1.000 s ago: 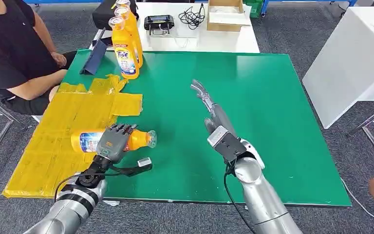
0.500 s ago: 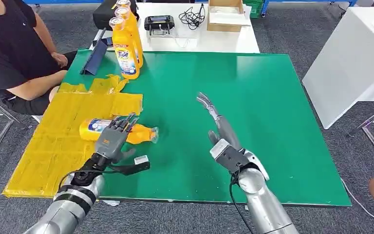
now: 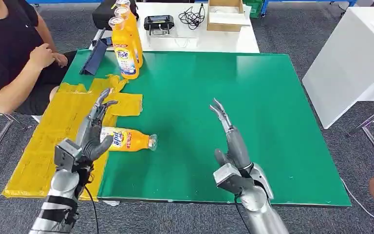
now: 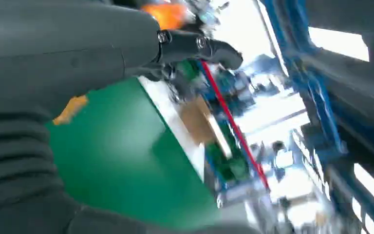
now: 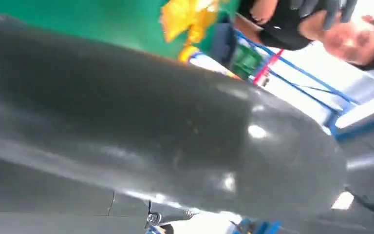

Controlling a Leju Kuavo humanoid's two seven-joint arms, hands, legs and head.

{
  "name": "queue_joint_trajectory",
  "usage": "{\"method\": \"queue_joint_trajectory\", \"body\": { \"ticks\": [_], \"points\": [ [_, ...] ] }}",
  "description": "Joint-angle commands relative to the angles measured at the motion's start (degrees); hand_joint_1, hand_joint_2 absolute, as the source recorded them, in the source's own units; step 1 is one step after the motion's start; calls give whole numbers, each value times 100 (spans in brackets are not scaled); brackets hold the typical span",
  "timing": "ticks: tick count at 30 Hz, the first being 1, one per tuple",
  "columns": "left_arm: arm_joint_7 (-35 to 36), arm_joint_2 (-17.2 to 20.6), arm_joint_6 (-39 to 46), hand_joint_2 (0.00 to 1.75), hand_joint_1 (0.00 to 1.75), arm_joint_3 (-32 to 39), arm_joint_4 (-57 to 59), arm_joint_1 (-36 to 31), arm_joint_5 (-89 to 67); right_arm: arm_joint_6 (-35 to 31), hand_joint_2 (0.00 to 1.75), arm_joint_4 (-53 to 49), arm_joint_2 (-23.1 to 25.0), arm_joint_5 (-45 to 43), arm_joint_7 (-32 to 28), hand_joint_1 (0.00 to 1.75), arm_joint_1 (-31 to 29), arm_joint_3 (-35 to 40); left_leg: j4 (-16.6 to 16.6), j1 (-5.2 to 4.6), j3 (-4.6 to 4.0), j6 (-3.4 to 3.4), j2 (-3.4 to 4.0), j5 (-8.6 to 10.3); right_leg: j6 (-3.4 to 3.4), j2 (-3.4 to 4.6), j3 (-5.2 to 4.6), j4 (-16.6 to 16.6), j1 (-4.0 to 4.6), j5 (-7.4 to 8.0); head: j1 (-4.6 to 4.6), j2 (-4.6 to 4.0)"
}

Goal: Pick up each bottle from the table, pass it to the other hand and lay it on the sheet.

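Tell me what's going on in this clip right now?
The humanoid's left hand is raised beside a lying orange bottle, fingers spread, not gripping it. That bottle rests half on the yellow sheet, half on the green table. The right hand is open above the table, holding nothing. Three upright bottles wait at the far edge, and a seated person watches.

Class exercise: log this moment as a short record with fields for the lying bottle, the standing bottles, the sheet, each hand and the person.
lying bottle: on its side, across the edge of the yellow sheet, cap end over the green table
standing bottles: upright at the table's far left corner
left hand: raised, fingers spread, holding nothing
right hand: raised over the table, fingers spread, holding nothing
person: seated beside the sheet
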Motion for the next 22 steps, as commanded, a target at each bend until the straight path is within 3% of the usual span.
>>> {"method": "queue_joint_trajectory", "body": {
  "ticks": [1, 4, 13, 16, 18, 19, 20, 22],
  "points": [
    [-286, -335, -1059, 0, 0, -256, -1473, 726, 688, 3, 0, -1050, 204, -182, -204, 0, 226, -291, 4, -2, 0, 10, -2, -8, 4, -3, 0, 3, -1, -7, 2, 0],
    [-286, -430, -809, 0, 0, -465, -1367, 583, 261, 427, 0, -1047, 233, -371, -174, 0, 150, -195, 0, -4, -4, 7, -8, -2, 1, -10, -3, -2, -2, -3, 0, 0],
    [-206, -467, -614, 0, 0, -656, -1093, 408, 139, 469, 0, -798, 212, -186, -138, 0, 26, -11, -5, -2, 9, 8, -9, -1, 1, -9, 15, -7, -1, -3, 0, 0],
    [-286, -528, 256, 0, 0, -601, -1311, 435, -225, 33, 0, -995, 152, 105, -301, 0, 135, 23, -10, -5, 22, 11, -13, -3, 2, -13, 23, -8, -3, -6, 0, 0],
    [-286, -457, 1303, 0, 0, -570, -2189, 686, -176, -231, 0, -1683, 156, -50, -509, 0, 622, -170, -6, -1, 18, 11, -12, -5, 3, -13, 20, -7, 0, -6, 0, 0],
    [-286, -568, 1798, 0, 0, -618, -2486, 780, -134, -120, 0, -1884, 240, -298, -595, 0, 788, -254, -3, -1, 13, 10, -12, -6, 2, -13, 15, -4, 1, -9, -2, 0],
    [-286, -817, 1765, 0, 0, -956, -2459, 933, -331, 95, 0, -2000, 382, -412, -576, 0, 905, -219, 4, 2, 3, 8, -14, -9, 2, -15, 7, 1, 4, -10, 2, 0],
    [-18, -1140, 1543, 0, 0, -1751, -1629, 900, -1481, 246, 0, -1245, 444, 285, -91, 0, 632, 301, 3, 1, 9, 14, -29, -14, 5, -30, 17, 0, 3, -20, 2, 0]
  ]
}}
